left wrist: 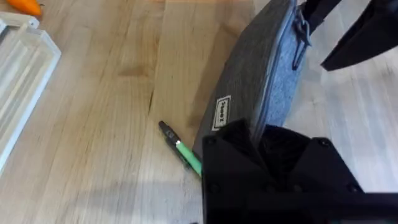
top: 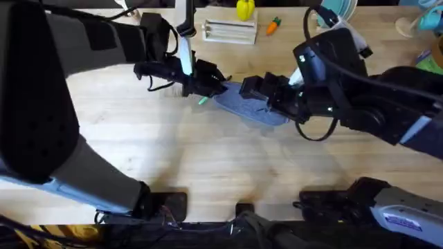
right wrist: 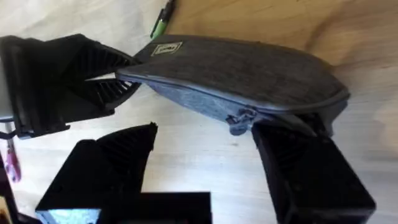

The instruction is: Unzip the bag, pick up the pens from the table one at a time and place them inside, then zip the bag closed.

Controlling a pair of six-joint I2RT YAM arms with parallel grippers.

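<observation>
Overhead showed one bag (top: 250, 107) held up off the table (top: 208, 166) by the left gripper, between the two grippers, its long axis running from the left gripper (top: 208, 86) to the right gripper (top: 266, 93). One end of the pouch sat at the left gripper; the other end sat at the right one. A single pen, the green pen (top: 203, 101), lay on the wood just beside the left gripper and close against the bag's near end. That was the one pen I could count.

Seen from the right wrist camera, the left gripper (right wrist: 93, 84) had one black finger above and one below the end of the bag (right wrist: 249, 74), pinching the fabric next to the small sewn label (right wrist: 166, 48). The right gripper (right wrist: 217, 168) stood with its two fingers spread wide, one of them touching the bag's far end below the zipper pull (right wrist: 239, 119), nothing clamped between them. The zipper looked closed along its visible length.

From the left wrist camera, the green pen (left wrist: 180, 149) lay partly hidden under that gripper's own body, dark end away from the bag (left wrist: 261, 81).

Farther off from both grippers, at the table's far edge, sat one white ribbed tray (top: 230, 31), one small carrot toy (top: 273, 26) and one yellow object (top: 245, 9).
</observation>
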